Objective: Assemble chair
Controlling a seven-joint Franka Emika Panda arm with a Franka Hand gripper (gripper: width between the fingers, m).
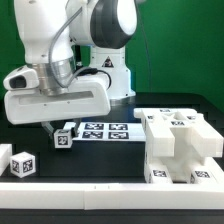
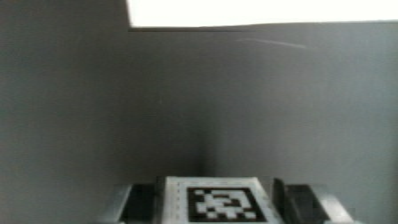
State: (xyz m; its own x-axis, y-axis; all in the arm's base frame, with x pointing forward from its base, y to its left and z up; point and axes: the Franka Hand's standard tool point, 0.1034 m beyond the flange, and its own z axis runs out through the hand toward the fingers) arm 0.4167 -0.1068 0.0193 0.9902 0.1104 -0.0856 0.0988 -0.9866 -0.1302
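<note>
Our gripper (image 1: 62, 129) grips a small tagged white part (image 2: 222, 200), jaws partly closed; the part-built chair (image 1: 182, 148) sits at the exterior view's right. We should carry it level, clear of the marker board (image 1: 105, 130).

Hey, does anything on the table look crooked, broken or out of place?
Nothing stands out. The gripper holds a small white tagged part beside the marker board, slightly tilted. The chair block stands square, and a white tagged cube sits apart at the exterior view's left.

The tagged white part (image 2: 222, 203) is blurred and cropped at the edge.
</note>
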